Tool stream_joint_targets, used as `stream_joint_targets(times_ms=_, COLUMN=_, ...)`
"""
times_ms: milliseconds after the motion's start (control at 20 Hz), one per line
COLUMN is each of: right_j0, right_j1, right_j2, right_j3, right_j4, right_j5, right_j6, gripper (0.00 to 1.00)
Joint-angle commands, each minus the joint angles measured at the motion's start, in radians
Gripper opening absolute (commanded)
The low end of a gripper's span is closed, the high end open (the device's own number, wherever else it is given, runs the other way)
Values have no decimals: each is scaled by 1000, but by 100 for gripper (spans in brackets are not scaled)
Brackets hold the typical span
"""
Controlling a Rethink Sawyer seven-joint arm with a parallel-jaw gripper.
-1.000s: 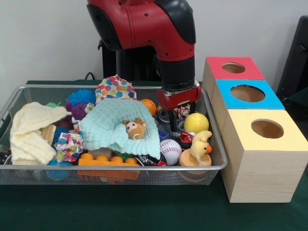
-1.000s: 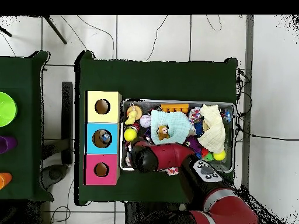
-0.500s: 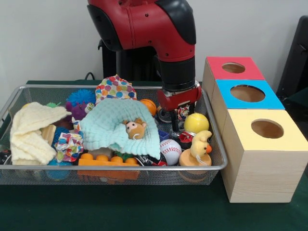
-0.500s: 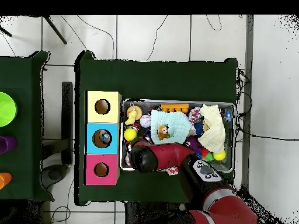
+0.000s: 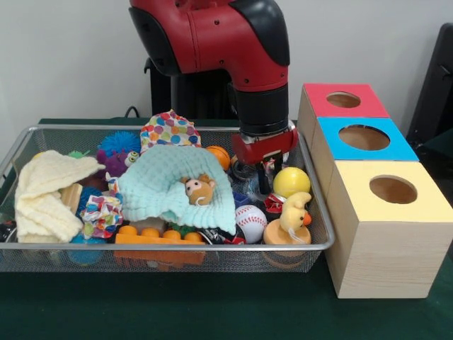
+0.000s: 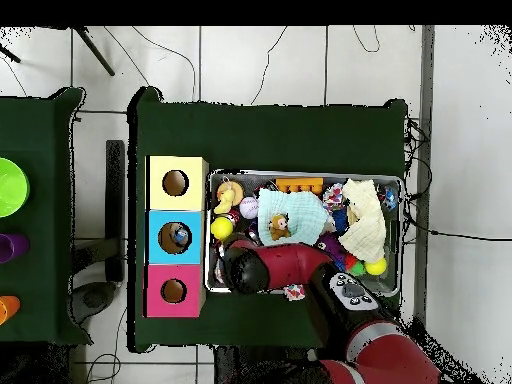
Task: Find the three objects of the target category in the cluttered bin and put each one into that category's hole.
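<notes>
My red and black arm [image 5: 233, 49] comes down over the dark green cloth-covered counter [image 5: 212, 312] into the silver wire mesh bin [image 5: 163, 248]. At the bin's 3 o'clock, touching its side, stands the row of three wooden boxes: the yellow-topped box [image 5: 389, 191] nearest, the blue-topped box [image 5: 362, 138] behind it, the red-topped box [image 5: 343, 100] farthest, each with a round hole; from overhead a small object shows inside the blue one's hole. The pale mint cloth [image 5: 166, 188] lies mid-bin with a small brown plush animal [image 5: 199, 190] on it, and the cream folded cloth [image 5: 46, 195] lies at 9 o'clock. My pincer [image 5: 262, 185] hangs low among the toys, just at 9 o'clock of the yellow ball [image 5: 290, 181], above the white baseball [image 5: 250, 221]; I cannot tell whether it is apart or together.
</notes>
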Motion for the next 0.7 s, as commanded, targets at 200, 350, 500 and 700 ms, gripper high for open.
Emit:
stream_joint_targets(times_ms=200, right_j0=-6, right_j1=52, right_j2=-24, right_j3=-102, right_j4=-32, right_j5=-37, right_j6=112, gripper=0)
stream_joint_targets(times_ms=350, right_j0=-9, right_j1=18, right_j2=-12, right_j3=-97, right_j4=-25, right_j5=7, right_j6=96, gripper=0)
stream_joint_targets(times_ms=500, right_j0=-10, right_j1=-21, right_j2=2, right_j3=-92, right_j4=-8, right_j5=65, right_j6=83, gripper=0)
stream_joint_targets(times_ms=700, right_j0=-4, right_j1=-45, right_j2=4, right_j3=-93, right_j4=2, right_j5=96, right_j6=77, gripper=0)
